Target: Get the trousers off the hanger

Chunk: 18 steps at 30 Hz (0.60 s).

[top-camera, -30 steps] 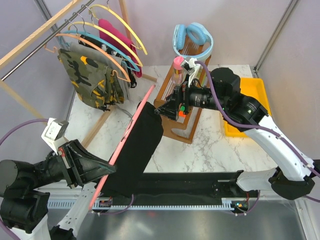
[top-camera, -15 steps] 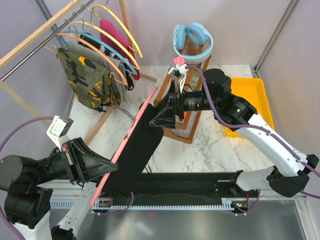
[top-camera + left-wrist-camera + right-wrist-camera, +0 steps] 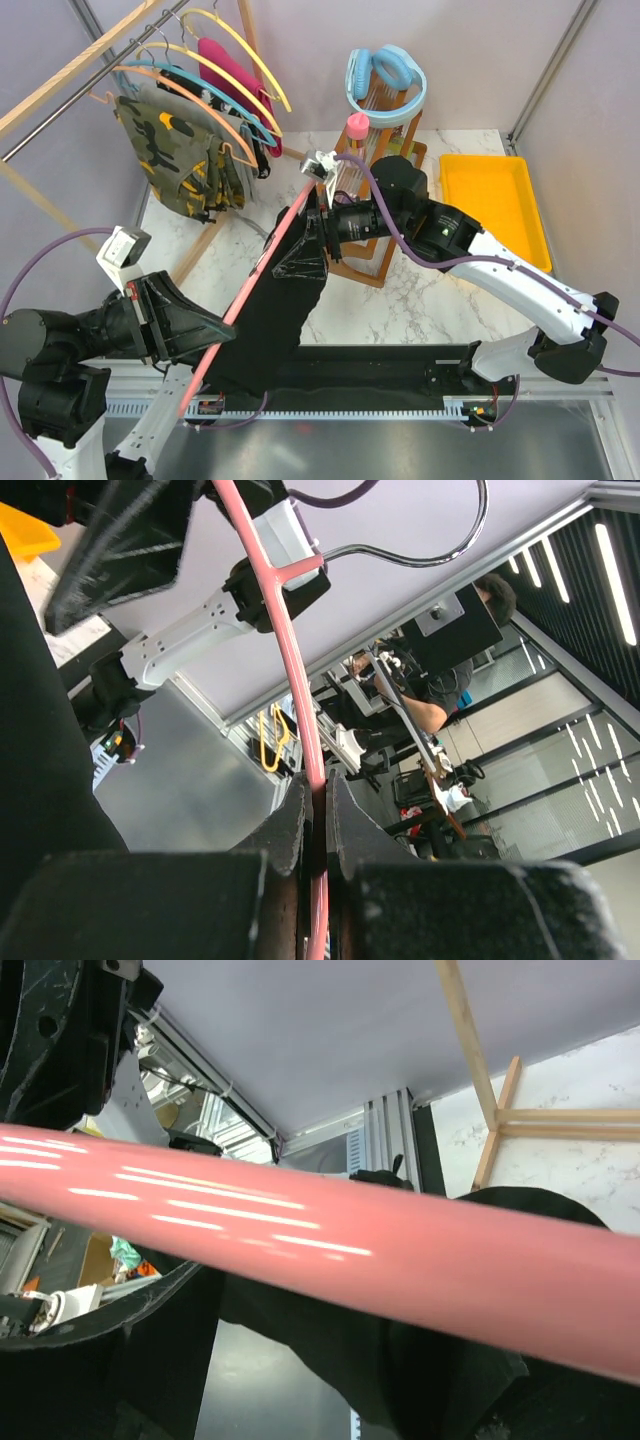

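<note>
Inside the wide right claw [image 3: 305, 240] sit hanger [image 3: 262, 275] and trousers [image 3: 275, 320]; left claw [image 3: 222, 338] clamps hanger; next, I reckon: pinch cloth, pull.

Nothing readable here for you, honestly: no lettering, brand, number or sign comes out legibly in any of the three views. Even the white camera box [image 3: 118, 250] is too small to make out any print.

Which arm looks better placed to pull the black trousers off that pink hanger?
Right. The right gripper is at the top of the black trousers; the left gripper is busy clamping the pink hanger.
</note>
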### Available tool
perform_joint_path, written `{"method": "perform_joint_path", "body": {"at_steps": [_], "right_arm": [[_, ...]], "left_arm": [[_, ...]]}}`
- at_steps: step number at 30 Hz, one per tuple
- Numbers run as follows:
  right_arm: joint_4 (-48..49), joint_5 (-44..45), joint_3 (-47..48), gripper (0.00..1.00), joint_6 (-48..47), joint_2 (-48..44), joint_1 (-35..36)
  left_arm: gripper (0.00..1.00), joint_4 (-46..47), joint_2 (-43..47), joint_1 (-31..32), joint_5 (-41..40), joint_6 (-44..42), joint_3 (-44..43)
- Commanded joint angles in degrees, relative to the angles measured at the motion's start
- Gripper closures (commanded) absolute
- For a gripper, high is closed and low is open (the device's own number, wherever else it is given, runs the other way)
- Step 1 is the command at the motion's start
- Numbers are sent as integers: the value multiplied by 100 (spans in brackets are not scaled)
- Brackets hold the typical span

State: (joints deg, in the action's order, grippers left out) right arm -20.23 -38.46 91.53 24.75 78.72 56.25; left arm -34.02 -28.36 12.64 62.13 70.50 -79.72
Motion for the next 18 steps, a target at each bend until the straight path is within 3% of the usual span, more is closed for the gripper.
{"method": "perform_joint_path", "body": {"at_steps": [1, 2, 3, 6, 8, 9, 18], "right_arm": [[888, -65, -248, 27, 442, -93, 44], [941, -39, -284, 31, 477, -111, 44], [942, 135, -311, 46, 513, -181, 53], [898, 286, -434, 77, 557, -330, 53], [907, 286, -469, 87, 636, -375, 62], [907, 286, -478, 100, 697, -401, 53], [582, 234, -364, 100, 820, -691, 79]], "left_arm": [[98, 976, 102, 10, 159, 175, -78], [98, 976, 111, 10, 142, 183, -78], [98, 976, 111, 10, 142, 183, -78], [98, 976, 120, 10, 115, 175, -43], [98, 976, 103, 10, 133, 131, -35], [98, 985, 85, 10, 124, 105, -35], [98, -8, 76, 10, -508, -827, 106]]}}
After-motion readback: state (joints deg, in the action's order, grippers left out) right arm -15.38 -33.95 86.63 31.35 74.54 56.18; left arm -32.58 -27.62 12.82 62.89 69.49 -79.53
